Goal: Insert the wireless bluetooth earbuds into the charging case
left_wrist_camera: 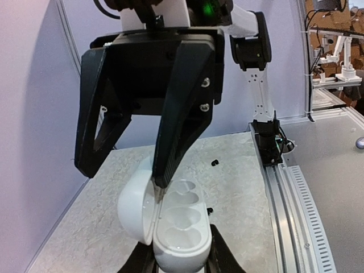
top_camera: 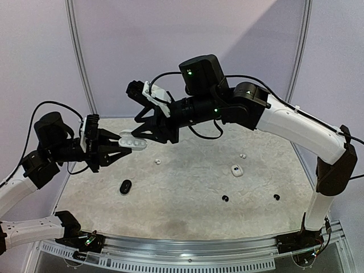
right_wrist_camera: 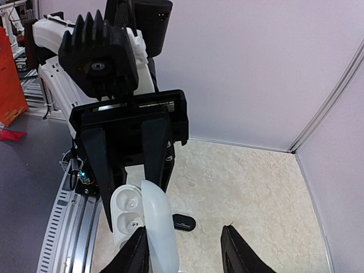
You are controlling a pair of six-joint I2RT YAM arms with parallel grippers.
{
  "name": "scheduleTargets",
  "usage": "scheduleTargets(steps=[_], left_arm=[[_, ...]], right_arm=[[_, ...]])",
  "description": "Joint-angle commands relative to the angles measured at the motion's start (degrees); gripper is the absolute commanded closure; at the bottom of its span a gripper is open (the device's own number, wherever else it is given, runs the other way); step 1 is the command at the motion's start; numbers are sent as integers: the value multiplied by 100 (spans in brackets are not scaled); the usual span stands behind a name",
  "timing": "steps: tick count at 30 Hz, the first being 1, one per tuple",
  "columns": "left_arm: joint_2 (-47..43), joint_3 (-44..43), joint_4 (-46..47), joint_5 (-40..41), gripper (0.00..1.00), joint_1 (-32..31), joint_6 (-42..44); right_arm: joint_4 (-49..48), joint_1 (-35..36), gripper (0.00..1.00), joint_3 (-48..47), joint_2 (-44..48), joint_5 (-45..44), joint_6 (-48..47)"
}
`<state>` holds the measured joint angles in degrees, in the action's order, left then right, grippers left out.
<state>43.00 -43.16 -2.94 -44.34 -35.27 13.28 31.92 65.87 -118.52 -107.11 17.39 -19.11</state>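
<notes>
The white charging case (left_wrist_camera: 177, 233) is held off the table, and my left gripper (left_wrist_camera: 182, 259) is shut on its base. Its lid (left_wrist_camera: 132, 207) hangs open to the left, and the wells that show are empty. My right gripper (right_wrist_camera: 185, 253) is open around the lid (right_wrist_camera: 161, 230), which lies against its left finger. In the left wrist view one right fingertip (left_wrist_camera: 161, 177) sits at the hinge line. Two white earbuds (top_camera: 157, 161) (top_camera: 243, 155) and two black earbuds (top_camera: 225, 198) (top_camera: 276, 197) lie on the table.
A black oval case (top_camera: 125, 186) lies shut on the table below the held case. A small white case (top_camera: 236, 170) sits right of centre. White walls enclose the back and sides. A metal rail (left_wrist_camera: 284, 193) runs along the near edge.
</notes>
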Motion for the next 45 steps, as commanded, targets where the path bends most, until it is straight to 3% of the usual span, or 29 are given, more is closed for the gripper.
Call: scheduleTargets(steps=[1,10,19,24,29,34,39,45], left_arm=[[-60,-66,-62,-105,100,-94,-62],[-78,157,926,208,100,-73,-1418],[-60,527,1239,553,100,-21,-2343],[1,581,1294,828,100,108,-2578],[-14,671,1340,1076,100,264,-2775],[-96,753,1330,1217,100,402,-2825],[-126,772,1297,1199,100,433,-2733],[-143,781,1237,1151,100,442,-2669]], right_arm=[[112,-39,57,-122,-107,-222,40],[489,-229,56,-109,-160,144,211],[337,-346,47,-108,-170,827,579],[-187,-568,42,-107,-73,1157,1072],[-1091,-1024,38,9,139,1559,2219],[-857,-1809,40,489,563,213,3089],[918,-2758,47,778,553,-1518,3640],[2589,-4072,67,1098,-204,-2122,3663]])
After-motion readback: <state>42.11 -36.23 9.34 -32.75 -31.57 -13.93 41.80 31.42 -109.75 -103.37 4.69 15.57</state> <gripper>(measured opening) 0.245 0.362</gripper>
